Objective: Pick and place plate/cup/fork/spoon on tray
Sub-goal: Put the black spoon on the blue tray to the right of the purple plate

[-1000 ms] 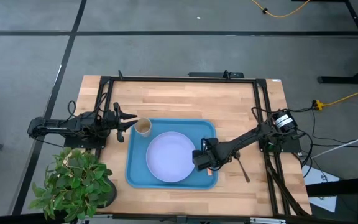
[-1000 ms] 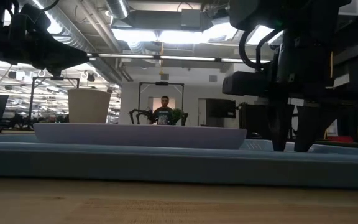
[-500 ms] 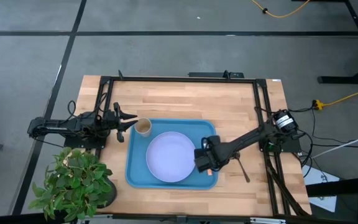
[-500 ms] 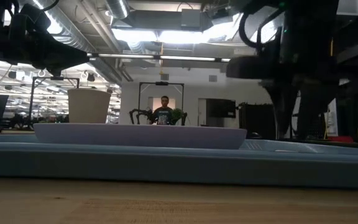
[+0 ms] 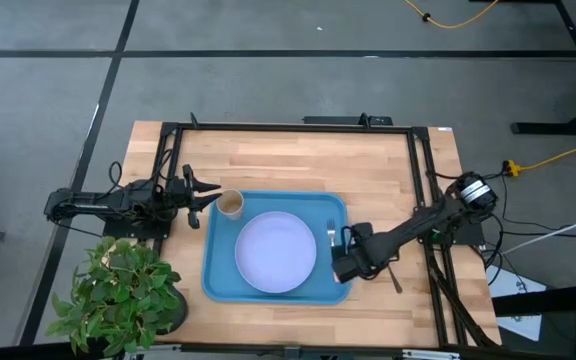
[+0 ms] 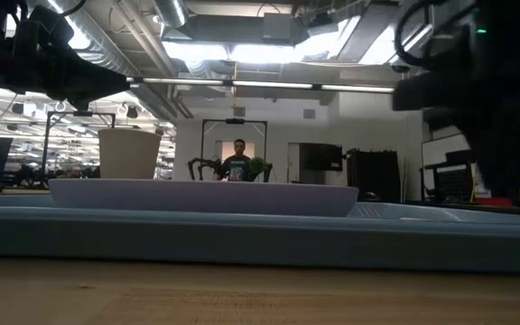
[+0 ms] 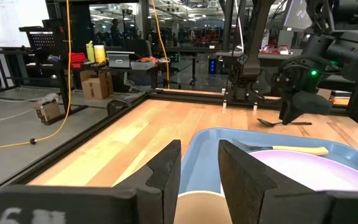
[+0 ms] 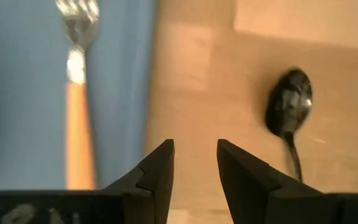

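Observation:
The blue tray (image 5: 218, 285) holds the lavender plate (image 5: 276, 252) and the tan cup (image 5: 230, 204), which stands at its far left corner. The fork (image 5: 331, 236) lies flat on the tray's floor right of the plate, tines toward the far edge; it also shows in the right wrist view (image 8: 76, 106). The dark spoon (image 5: 392, 272) lies on the table right of the tray. My right gripper (image 5: 347, 268) is open and empty above the tray's right rim, between fork and spoon (image 8: 288, 106). My left gripper (image 5: 211, 196) is open just left of the cup (image 7: 197, 210).
A potted plant (image 5: 118, 295) stands at the table's near left corner. Black frame rails (image 5: 423, 180) run along the table's left, far and right sides. Bare wood lies beyond the tray's far rim and near the spoon. A person (image 6: 238, 161) stands far off in the room.
My right gripper has risen off the tray and gone toward the table's right edge, away from the fork. The fork, earlier hidden under the gripper, now lies uncovered on the tray beside the plate.

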`<state>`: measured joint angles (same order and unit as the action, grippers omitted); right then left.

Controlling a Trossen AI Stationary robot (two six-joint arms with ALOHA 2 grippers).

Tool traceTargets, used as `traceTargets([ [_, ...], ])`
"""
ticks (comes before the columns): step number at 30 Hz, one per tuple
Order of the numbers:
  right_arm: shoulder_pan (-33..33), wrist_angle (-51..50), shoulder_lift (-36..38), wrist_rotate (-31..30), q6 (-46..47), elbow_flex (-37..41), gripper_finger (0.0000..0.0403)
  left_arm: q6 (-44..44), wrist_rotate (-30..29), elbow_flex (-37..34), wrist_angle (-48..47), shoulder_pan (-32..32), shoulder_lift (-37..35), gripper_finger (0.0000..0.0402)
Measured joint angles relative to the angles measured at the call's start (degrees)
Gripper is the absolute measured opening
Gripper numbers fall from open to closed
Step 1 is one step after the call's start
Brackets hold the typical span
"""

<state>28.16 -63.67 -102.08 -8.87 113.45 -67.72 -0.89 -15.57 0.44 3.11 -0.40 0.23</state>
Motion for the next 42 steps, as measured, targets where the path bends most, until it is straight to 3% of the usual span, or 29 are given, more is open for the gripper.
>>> traceTargets([
  [4,2.02,2.03,3.37,4.32,-1.39,5.24,0.0127,0.0,0.0,0.0,-0.01,0.0,0.02,0.0101],
  [17,14.09,7.77,11.74,4.12,4.88,17.72,0.0127,0.0,0.0,0.0,-0.01,-0.01,0.02,0.0101],
  [42,14.94,14.1,12.63,3.99,4.61,23.42,0.0127,0.0,0.0,-0.01,-0.02,-0.02,0.02,0.0101],
])
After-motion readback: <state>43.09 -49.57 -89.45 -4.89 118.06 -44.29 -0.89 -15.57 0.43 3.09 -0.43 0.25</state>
